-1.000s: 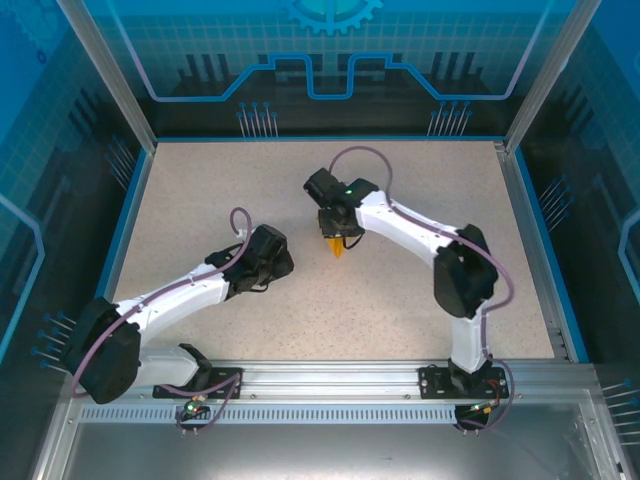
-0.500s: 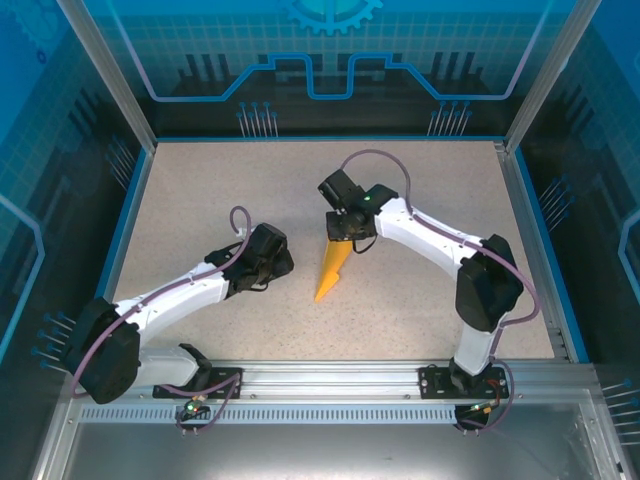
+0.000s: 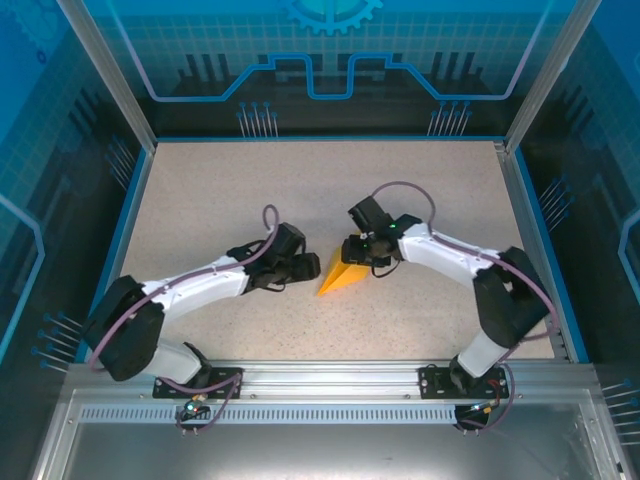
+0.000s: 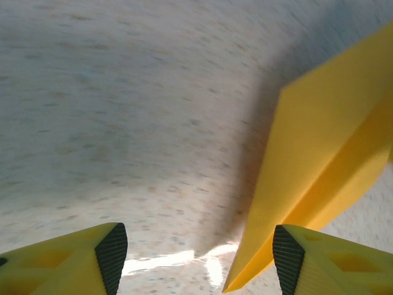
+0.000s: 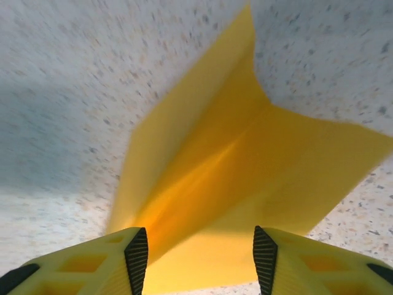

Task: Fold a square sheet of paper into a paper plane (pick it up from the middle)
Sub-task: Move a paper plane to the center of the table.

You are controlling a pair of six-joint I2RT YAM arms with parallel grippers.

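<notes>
The paper plane [image 3: 343, 277] is an orange-yellow pointed dart lying on the speckled table, with its tip toward the near left. My left gripper [image 3: 308, 268] stands open just left of the tip. In the left wrist view the plane's [image 4: 319, 153] pointed end sits beside the right fingertip [image 4: 287, 258] of the left gripper [image 4: 199, 252], and bare table lies between the pads. My right gripper [image 3: 352, 250] hovers open over the wide tail end. In the right wrist view the spread wings and centre crease of the plane [image 5: 245, 166] lie between the jaws of the right gripper [image 5: 201, 255], with no pad touching the paper.
The speckled table [image 3: 200, 200] has a blue rim [image 3: 128, 215] and transparent walls on three sides. An aluminium rail [image 3: 330, 380] runs along the near edge at the arm bases. Bare tabletop stretches behind and to both sides of the arms.
The right arm carried the plane down and toward the near right, and the plane now lies on the table. The left arm swung right to the tip. Both grippers' jaws widened.
</notes>
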